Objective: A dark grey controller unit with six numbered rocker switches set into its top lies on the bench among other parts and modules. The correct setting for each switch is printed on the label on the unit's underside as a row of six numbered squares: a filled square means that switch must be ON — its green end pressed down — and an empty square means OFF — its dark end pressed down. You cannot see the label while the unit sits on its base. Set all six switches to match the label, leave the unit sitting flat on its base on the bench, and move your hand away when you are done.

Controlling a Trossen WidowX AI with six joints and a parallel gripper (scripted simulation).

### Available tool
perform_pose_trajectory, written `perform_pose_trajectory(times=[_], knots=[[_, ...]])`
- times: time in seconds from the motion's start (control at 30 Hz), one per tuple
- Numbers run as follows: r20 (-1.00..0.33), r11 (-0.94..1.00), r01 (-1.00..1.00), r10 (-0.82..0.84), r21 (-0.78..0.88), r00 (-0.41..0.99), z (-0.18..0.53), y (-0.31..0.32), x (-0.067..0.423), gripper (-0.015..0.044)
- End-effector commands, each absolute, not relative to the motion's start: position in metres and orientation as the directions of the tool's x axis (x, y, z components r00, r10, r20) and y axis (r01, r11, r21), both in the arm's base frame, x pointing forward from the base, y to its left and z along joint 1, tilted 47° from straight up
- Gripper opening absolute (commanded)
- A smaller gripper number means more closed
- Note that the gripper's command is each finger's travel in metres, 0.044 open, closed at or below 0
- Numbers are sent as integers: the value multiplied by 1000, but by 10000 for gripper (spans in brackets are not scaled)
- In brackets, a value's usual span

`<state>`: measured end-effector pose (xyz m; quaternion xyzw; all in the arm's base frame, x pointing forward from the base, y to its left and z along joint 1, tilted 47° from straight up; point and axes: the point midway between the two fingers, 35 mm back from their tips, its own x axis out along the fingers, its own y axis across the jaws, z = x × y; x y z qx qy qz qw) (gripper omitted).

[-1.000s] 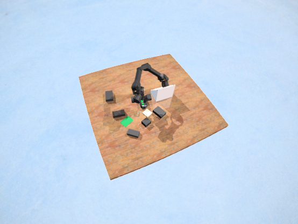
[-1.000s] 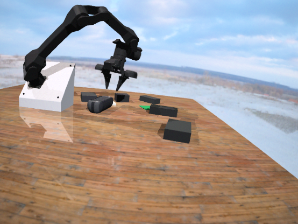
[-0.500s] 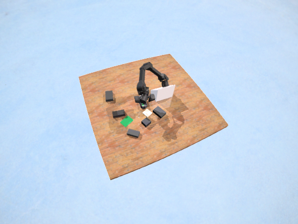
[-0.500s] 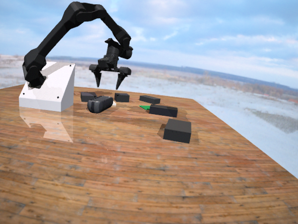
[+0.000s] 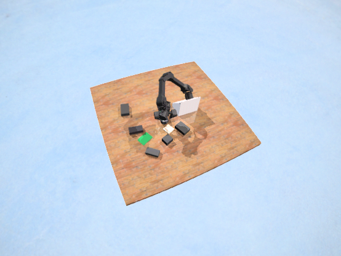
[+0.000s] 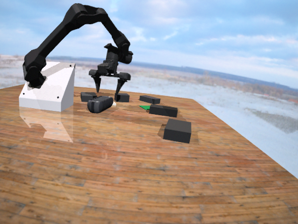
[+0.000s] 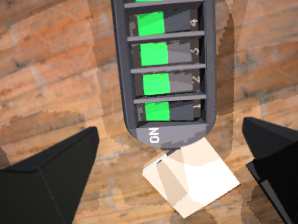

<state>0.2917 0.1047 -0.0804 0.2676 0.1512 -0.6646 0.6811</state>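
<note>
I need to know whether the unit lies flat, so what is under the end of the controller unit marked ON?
Nothing is seen beneath the controller unit there; a cream block lies beside it, against that end, and the label is hidden.

Top view: high, distant, oblique over whole table [image 5: 129, 181]. Exterior view: low, near table edge, facing arm side-on. Wrist view: close, straight down between gripper [image 7: 170, 165] fingers. All share controller unit [image 7: 165, 65] area.

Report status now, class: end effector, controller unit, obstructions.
End effector open, empty, above bench. Dark grey controller unit flat, switches up. Small cream block touching its ON end.
</note>
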Motion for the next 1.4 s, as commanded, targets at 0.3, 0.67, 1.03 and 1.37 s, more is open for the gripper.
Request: perform_pose_trajectory(times=[0.3, 0.67, 1.03, 1.37], knots=[[-557, -25, 987, -828, 159, 68, -96, 87, 293, 440], [-556, -25, 987, -829, 159, 68, -101, 81, 293, 328], [-556, -25, 987, -829, 159, 68, -101, 81, 293, 326], [-556, -25, 987, -828, 159, 68, -96, 84, 292, 336]])
